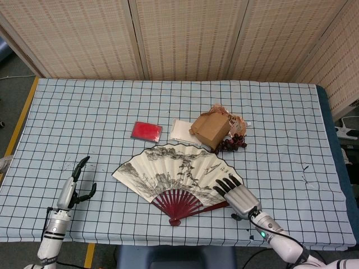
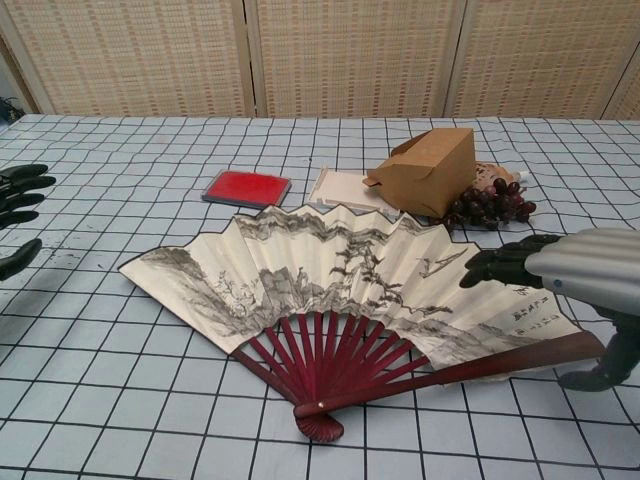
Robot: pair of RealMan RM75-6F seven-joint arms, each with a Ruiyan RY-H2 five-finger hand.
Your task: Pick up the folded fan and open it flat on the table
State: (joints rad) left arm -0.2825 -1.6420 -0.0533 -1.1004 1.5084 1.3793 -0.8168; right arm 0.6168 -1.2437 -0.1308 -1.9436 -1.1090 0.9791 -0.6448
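Observation:
The fan (image 1: 176,175) lies spread flat on the checked tablecloth, painted paper facing up, with its dark red ribs meeting at a pivot (image 1: 174,222) near the front edge. In the chest view the fan (image 2: 340,275) fills the middle. My right hand (image 1: 238,193) is at the fan's right end with its fingers stretched out over the paper. Its fingers (image 2: 510,262) hover just above the leaf, and the thumb sits apart beside the red outer rib (image 2: 470,368). It holds nothing. My left hand (image 1: 76,185) stays open, well left of the fan, also seen at the chest view's left edge (image 2: 20,215).
Behind the fan are a red flat pad (image 1: 147,131), a white paper stack (image 1: 183,130), a brown cardboard box (image 1: 211,128) and a bunch of dark grapes (image 1: 231,144). The table's front edge (image 1: 168,242) runs just beyond the fan's pivot.

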